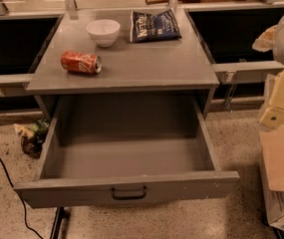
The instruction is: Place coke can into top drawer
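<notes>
hand (275,114) right edge, grip cannot tell | cylindrical coke can (80,62) on side | boxy top drawer (186,185) open

On my feed the can (81,62) is red-orange with white lettering and a silver end. Worktop (146,63) and drawer (126,158) are grey, the handle (129,193) black. Bowl (103,32) white; bag (154,25) dark blue with white print. The end effector (280,101), at the right edge, is pale yellow. Floor (231,148) speckled beige.

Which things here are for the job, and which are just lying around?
For the job: coke can, lying on its side; open top drawer; pincer at the right edge.
Just lying about: white bowl; blue chip bag; cardboard box.
</notes>
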Robot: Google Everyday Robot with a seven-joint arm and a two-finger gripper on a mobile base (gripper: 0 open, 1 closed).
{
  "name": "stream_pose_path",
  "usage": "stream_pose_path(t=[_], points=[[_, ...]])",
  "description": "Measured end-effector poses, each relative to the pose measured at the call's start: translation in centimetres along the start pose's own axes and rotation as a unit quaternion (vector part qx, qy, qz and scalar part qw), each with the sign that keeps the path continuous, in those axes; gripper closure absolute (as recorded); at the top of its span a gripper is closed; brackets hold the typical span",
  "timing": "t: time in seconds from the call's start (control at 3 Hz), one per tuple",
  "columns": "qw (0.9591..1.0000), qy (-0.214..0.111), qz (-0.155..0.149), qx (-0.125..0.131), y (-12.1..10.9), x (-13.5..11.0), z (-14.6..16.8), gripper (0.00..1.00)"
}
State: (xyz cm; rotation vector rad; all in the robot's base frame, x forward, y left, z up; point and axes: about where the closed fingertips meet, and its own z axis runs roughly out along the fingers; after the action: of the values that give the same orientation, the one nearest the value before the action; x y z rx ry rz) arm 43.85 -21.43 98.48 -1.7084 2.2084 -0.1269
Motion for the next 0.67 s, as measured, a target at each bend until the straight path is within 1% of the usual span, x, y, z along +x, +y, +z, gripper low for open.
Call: stream_pose_path(t=[0.33,0.67], points=[[1.0000,0.000,0.000,0.000,0.0,0.0,0.0,0.00],[0.9997,-0.022,-0.011,0.007,-1.7,-1.5,0.7,0.00]])
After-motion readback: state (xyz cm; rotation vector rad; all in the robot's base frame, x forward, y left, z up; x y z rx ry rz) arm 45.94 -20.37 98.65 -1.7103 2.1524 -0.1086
